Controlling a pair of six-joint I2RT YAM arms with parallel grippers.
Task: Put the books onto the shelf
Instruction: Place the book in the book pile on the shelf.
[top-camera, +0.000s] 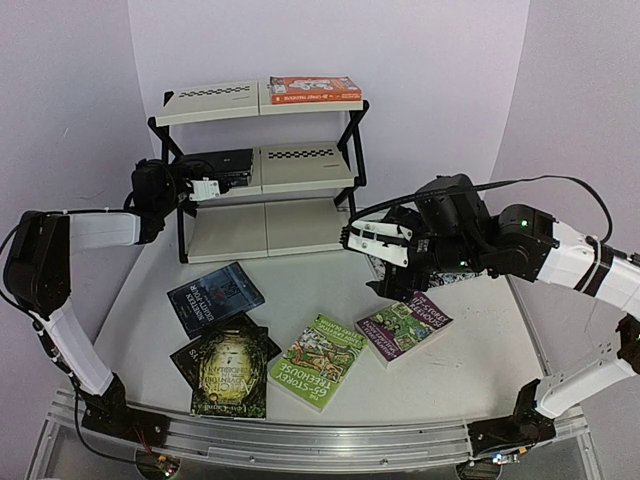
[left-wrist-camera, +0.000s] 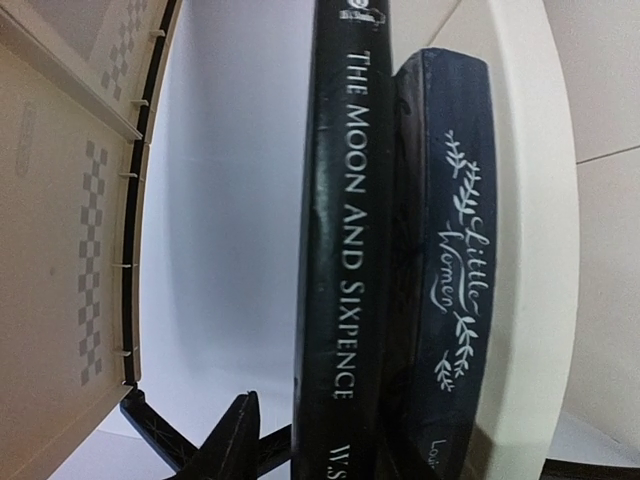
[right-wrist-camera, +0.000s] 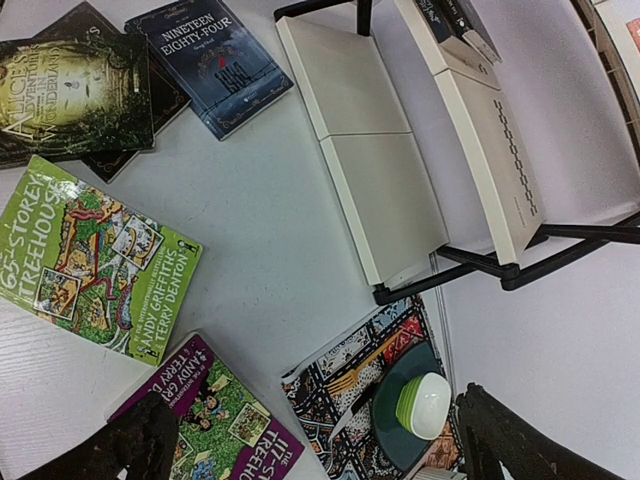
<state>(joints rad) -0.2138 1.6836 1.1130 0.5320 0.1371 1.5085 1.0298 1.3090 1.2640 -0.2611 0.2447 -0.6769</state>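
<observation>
Black book reads "The Moon and Sixpence"; navy book "Little Women".

Author name on black book off-frame.

Robotics lab cell, plain lilac walls enclosing a white tabletop, silver aluminium rail at six o'clock anchoring two white-and-black arms.

Cream shelf, checker strips; orange book; bright green book.
</observation>
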